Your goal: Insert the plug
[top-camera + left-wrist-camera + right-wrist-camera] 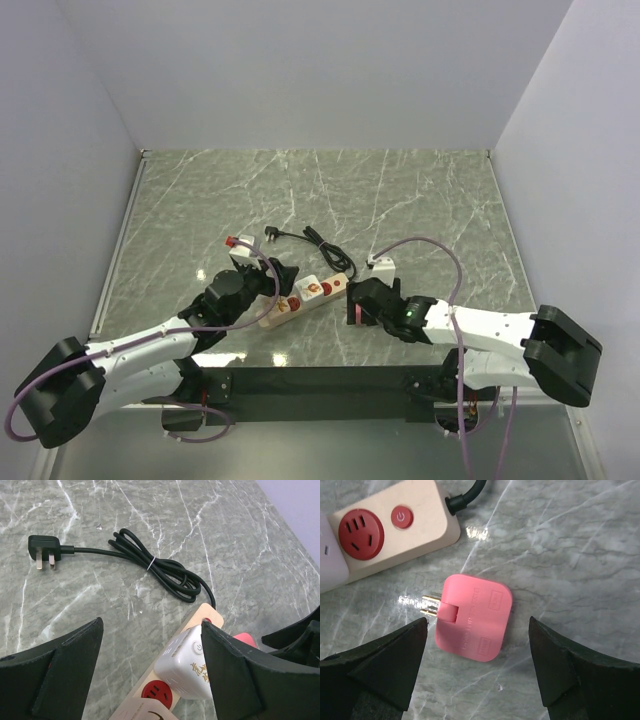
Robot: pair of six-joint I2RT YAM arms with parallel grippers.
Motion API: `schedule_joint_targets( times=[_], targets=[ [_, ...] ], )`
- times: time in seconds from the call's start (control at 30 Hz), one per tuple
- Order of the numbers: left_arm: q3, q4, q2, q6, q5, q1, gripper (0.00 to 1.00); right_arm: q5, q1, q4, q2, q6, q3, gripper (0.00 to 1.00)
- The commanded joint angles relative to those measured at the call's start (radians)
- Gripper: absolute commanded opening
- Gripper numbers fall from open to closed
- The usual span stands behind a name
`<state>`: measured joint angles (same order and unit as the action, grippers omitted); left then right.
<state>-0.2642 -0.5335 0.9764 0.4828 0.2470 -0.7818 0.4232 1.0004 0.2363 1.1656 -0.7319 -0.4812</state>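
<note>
A pink plug (472, 617) lies flat on the marble, its brass prongs (431, 605) pointing left toward the beige power strip (420, 520). My right gripper (477, 665) hovers open over it, one finger on each side, touching nothing. The strip's red socket (361, 527) beside the switch is free. In the left wrist view a white cube adapter (192, 662) sits plugged into the strip (207, 614). My left gripper (152, 670) is open, and its right finger is close against the cube. In the top view both grippers (278, 283) (357, 300) flank the strip (300, 298).
The strip's black cord (160, 567) lies bundled behind it and ends in a black plug (45, 547). A white camera with a red top (240, 246) and a small white one sit on my left and right grippers. Grey walls enclose the table.
</note>
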Motion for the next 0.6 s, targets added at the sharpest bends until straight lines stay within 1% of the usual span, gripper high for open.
schedule_joint_targets(
  times=[0.0,0.27,0.43,0.47,0.57],
  targets=[
    [-0.038,-0.029,0.001,-0.02,-0.023,0.006,0.85,-0.04,-0.005,-0.092,0.02,-0.001,0.021,0.88],
    [-0.035,-0.037,0.015,-0.019,-0.037,0.015,0.85,-0.063,-0.005,-0.081,0.034,-0.009,0.029,0.86],
    [-0.037,-0.034,0.013,-0.018,-0.045,0.015,0.85,-0.054,0.001,-0.08,0.089,-0.008,0.016,0.84],
    [-0.038,-0.033,0.01,-0.016,-0.045,0.016,0.85,-0.055,0.006,-0.083,0.106,-0.006,0.013,0.82],
    [-0.033,-0.026,-0.005,-0.016,-0.043,0.016,0.85,-0.032,0.017,-0.06,0.123,-0.021,0.001,0.8]
  ],
)
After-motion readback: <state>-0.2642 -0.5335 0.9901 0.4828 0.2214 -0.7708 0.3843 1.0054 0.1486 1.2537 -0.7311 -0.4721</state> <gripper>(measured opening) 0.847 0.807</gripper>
